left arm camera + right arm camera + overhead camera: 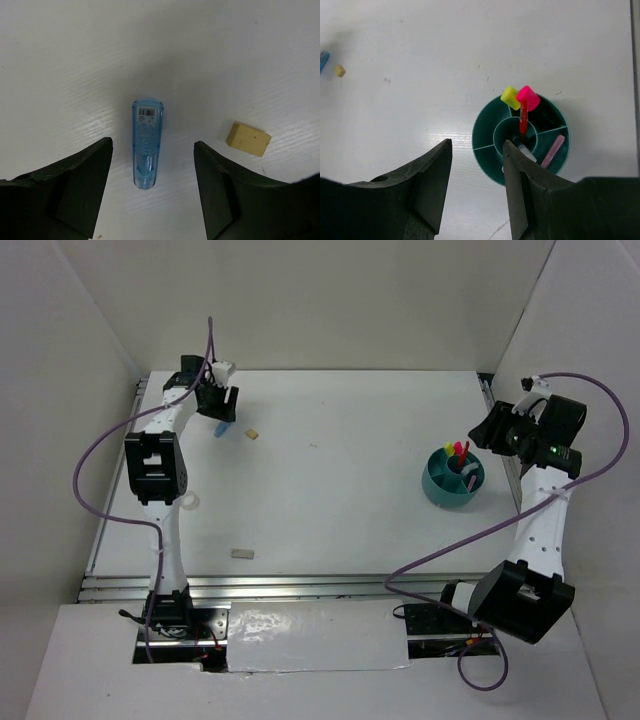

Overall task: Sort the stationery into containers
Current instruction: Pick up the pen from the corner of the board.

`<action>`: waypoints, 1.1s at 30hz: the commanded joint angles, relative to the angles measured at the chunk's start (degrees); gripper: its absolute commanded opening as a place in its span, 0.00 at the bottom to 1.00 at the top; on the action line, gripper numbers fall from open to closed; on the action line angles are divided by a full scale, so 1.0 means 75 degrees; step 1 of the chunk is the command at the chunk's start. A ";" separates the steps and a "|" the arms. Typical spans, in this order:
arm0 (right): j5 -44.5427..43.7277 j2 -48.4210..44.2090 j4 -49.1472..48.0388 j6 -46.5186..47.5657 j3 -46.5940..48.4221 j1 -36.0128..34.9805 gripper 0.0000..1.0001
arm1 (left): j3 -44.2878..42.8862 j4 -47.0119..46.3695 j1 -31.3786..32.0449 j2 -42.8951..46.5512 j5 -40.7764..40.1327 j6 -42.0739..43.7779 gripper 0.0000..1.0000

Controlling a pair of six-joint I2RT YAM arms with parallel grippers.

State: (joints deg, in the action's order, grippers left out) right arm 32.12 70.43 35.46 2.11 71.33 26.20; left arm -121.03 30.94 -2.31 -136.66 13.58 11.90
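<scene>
White table (340,440) fills the walled cell. The left gripper (222,412) hangs wide open and empty, its fingers straddling the blue clip (147,142), which lies flat and untouched. The right gripper (476,145), partly open and empty, hovers high near the teal cup (487,132), which holds highlighters (511,96) and a red pen (523,117). A tan eraser (248,139) lies near the clip.

This is a robotics lab test cell, not a home or office. A white tabletop (340,410) is boxed in by plain white panels (330,300) at the back and both sides. 2 white-and-black robot arms, the left arm (155,465) and the right arm (540,525), are bolted at its near edge. Loose purple cables (88,502) loop from them. A bare metal rail (300,586) and a strip of silver foil (315,635) edge the front. A teal cup (438,485) and a tan eraser (253,434) sit well apart on the white surface.
</scene>
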 commanded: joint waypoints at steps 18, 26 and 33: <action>0.0475 -0.0788 0.0300 0.0865 0.0661 -0.1253 0.51 | -0.0152 0.0527 0.0249 -0.0624 -0.1251 -0.0003 0.27; 0.0171 -0.1457 -0.0239 0.1840 0.0802 -0.3443 0.53 | 0.2964 -0.1393 -0.0418 0.3239 0.2895 -0.4852 0.00; -0.0765 -0.2090 -0.1576 0.2773 0.0204 -0.6103 0.58 | 0.6448 -0.5187 0.0035 0.6935 0.3415 -0.9790 0.00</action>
State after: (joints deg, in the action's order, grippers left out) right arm 30.96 56.38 30.20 16.45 73.71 -13.58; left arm -72.93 3.42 -6.61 -88.79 32.29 -43.03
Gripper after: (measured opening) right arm 0.574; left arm 0.402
